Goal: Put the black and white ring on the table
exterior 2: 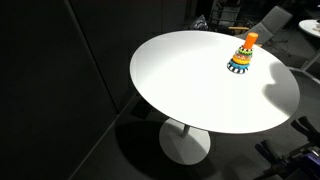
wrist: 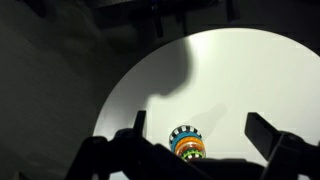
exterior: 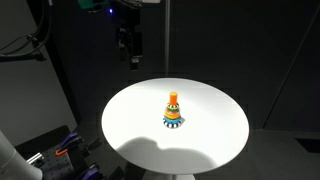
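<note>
The black and white ring (exterior: 173,123) lies at the bottom of a stacking toy (exterior: 173,108) of coloured rings with an orange top, near the middle of the round white table (exterior: 215,140). The ring (exterior 2: 239,68) and the table (exterior 2: 190,85) also show in the other exterior view. In the wrist view the ring (wrist: 183,133) sits on the toy (wrist: 187,148) between and beyond the fingers. My gripper (exterior: 130,55) hangs high above the table, open and empty; its fingers (wrist: 195,137) are spread wide in the wrist view.
The table stands on a single white pedestal (exterior 2: 185,140) in a dark room. Chairs (exterior 2: 268,20) stand behind the table. Robot equipment with cables (exterior: 55,150) sits at the near side.
</note>
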Controlling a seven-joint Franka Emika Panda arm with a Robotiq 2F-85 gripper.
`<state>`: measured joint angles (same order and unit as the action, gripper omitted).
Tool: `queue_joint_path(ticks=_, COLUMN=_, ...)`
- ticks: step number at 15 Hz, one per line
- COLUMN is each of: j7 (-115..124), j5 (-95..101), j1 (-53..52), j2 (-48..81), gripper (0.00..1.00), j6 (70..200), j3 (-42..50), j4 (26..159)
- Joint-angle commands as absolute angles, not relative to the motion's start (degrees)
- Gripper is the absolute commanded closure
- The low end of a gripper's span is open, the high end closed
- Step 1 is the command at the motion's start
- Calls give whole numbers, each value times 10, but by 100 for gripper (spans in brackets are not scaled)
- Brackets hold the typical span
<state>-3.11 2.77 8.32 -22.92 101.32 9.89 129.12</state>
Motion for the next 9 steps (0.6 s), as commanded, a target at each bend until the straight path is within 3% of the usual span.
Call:
queue_joint_path(ticks=1, j7=-29, j5=8, j1=77, j2=-180, gripper=0, j6=1021, j3=96, j4=1249)
queue_joint_path(ticks=9, j7=-40, j5=-17, j1=59, j2=-60, gripper=0, j6=1098, j3=83, j4=1197)
